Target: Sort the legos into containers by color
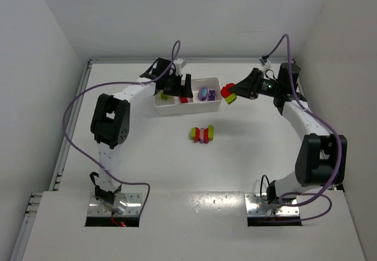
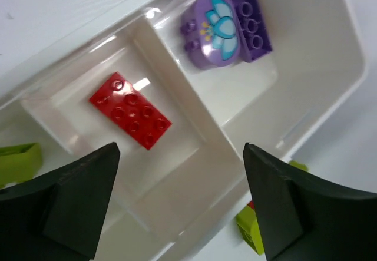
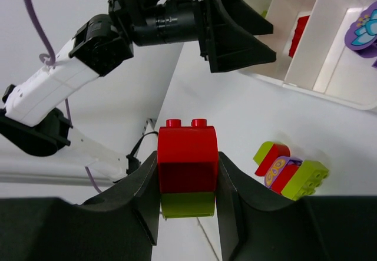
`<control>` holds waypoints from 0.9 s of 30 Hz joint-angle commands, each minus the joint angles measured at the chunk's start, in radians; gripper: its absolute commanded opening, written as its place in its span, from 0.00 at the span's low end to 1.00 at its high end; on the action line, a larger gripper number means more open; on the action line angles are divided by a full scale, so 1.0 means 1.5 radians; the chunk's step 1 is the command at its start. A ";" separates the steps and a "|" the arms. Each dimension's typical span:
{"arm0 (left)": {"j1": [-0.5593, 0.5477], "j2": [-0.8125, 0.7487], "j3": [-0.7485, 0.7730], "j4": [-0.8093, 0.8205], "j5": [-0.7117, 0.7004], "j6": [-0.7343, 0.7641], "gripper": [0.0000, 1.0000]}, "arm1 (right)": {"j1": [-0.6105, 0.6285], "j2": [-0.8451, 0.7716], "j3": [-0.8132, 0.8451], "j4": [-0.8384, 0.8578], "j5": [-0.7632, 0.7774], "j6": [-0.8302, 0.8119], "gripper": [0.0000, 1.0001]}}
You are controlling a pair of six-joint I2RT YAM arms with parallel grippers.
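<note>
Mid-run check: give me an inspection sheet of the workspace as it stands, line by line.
Surface: white table, with the tray toward its far side.
Job's things: in the top view the tray holds a yellow-green piece in its left compartment, a red brick in the middle one and purple pieces in the right one. A mixed cluster lies loose in front of the tray.
Clutter: nothing seen.
Grippers: left gripper is open and empty above the tray. Right gripper is shut on a red-on-yellow-green stack beside the tray's right end.
Cables: purple cables loop along both arms, away from the tray.
Surroundings: white walls on three sides.
</note>
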 commanded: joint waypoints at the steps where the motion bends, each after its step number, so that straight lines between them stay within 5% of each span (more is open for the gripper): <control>1: 0.021 -0.039 0.000 0.060 0.146 -0.016 0.94 | 0.010 0.001 -0.003 0.036 -0.050 -0.014 0.00; 7: 0.027 -0.088 -0.055 0.300 0.503 -0.195 0.87 | 0.010 0.001 -0.009 0.036 -0.047 0.007 0.00; 12: 0.011 -0.129 -0.139 0.549 0.524 -0.392 0.85 | 0.022 0.001 -0.056 0.186 -0.029 0.147 0.00; 27: -0.045 -0.102 -0.077 0.530 0.585 -0.419 0.83 | 0.065 -0.012 -0.044 0.188 -0.073 0.113 0.00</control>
